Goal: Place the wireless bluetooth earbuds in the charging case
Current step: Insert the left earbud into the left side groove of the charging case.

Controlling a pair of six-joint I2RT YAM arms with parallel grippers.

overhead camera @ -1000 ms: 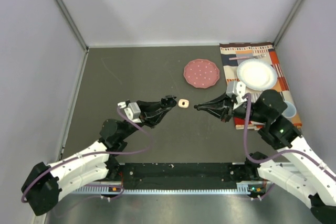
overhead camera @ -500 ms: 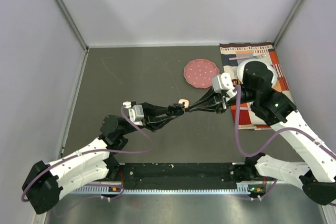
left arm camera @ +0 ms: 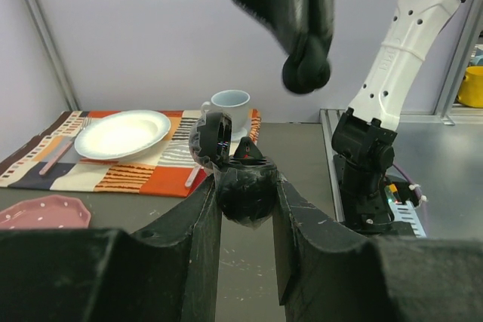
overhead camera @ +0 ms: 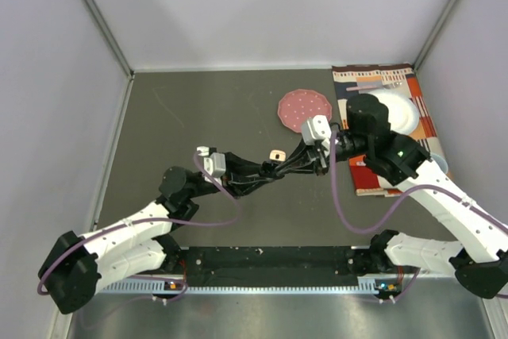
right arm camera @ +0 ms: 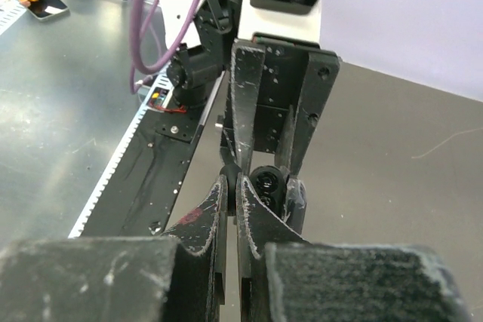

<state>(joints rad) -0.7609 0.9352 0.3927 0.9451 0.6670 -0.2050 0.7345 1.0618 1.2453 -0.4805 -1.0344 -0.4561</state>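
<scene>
Pincers are meeting tip to tip over the middle of the tabletop (overhead camera: 198, 117). Left pincer (left arm camera: 245, 186) is clamping a round black charging case (left arm camera: 245, 195) between its fingers, with the lid (left arm camera: 215, 141) standing open. Dark piece (left arm camera: 249, 152) is poking up from the case's well; earbud or case part, can't tell. Right pincer (right arm camera: 232, 186) is sitting fully closed, fingers pressed together, tip hanging just above the case. Small pale piece (overhead camera: 275, 153) is lying on the tabletop just beyond both tips, toward the pink disc (overhead camera: 305, 110) nearer the far edge; too small to identify. Placemat (overhead camera: 397, 85) with a white plate (overhead camera: 397, 113) is occupying the far right corner.
</scene>
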